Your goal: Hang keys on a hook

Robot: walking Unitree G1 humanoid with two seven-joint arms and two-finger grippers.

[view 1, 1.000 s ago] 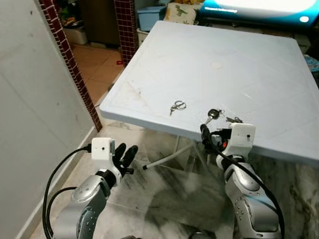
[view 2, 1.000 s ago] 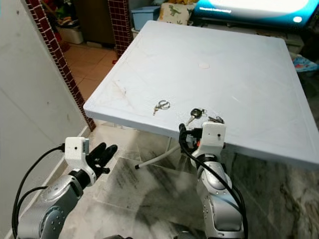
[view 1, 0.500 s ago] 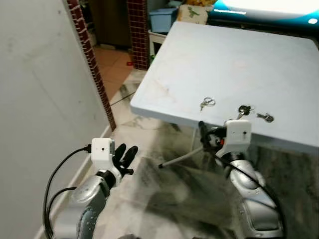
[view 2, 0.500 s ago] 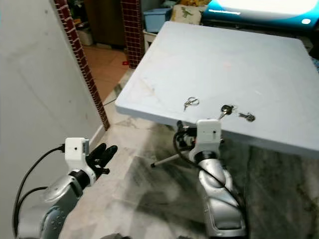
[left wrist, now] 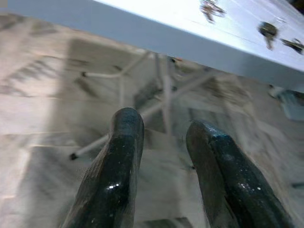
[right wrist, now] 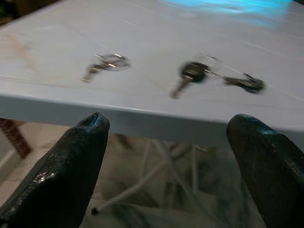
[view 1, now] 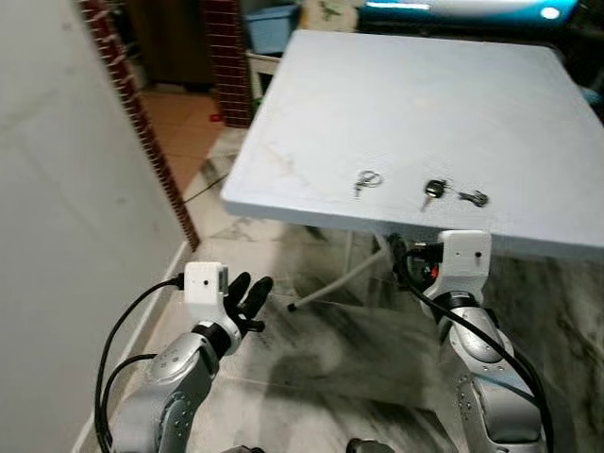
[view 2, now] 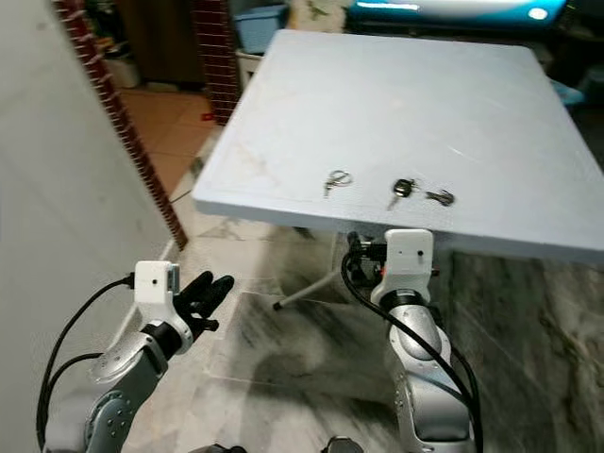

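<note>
Keys not yet collected; hanging not begun.

The left gripper (view 1: 247, 300) is held at about table height beside the wall (view 1: 66, 189), its fingers a narrow gap apart and empty. On the table (view 1: 396, 104), near the front edge, a small key ring (view 1: 365, 179) and, to its right, a black-headed key set (view 1: 451, 192) are lying untouched. The right gripper (right wrist: 171, 156) is positioned just in front of that edge, fingers spread wide, holding nothing. No hook is seen; pick-up and hanging are judged outstanding.
</note>
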